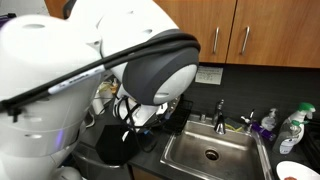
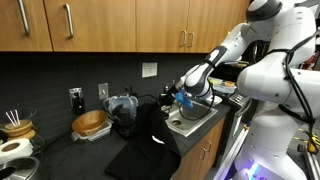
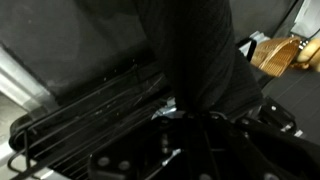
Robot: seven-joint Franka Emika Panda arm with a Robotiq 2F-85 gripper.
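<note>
My gripper point(image 2: 184, 98) hangs over the counter next to the sink. A large black cloth point(image 2: 150, 135) lies spread beside it, over the counter and down past its front edge. In the wrist view the black cloth point(image 3: 195, 50) narrows into a bunch right at my jaws point(image 3: 190, 112), which appear shut on it. The fingers themselves are dark and in view in front of the cloth. In an exterior view the cloth point(image 1: 120, 145) shows below the arm, which blocks most of that picture.
A steel sink point(image 1: 210, 150) with a faucet point(image 1: 220, 118) sits beside the cloth, with soap bottles point(image 1: 268, 125) behind it. A dark wire rack point(image 3: 90, 110) lies under the cloth. A wooden bowl point(image 2: 90, 123) and a cup of sticks point(image 2: 15, 125) stand on the counter.
</note>
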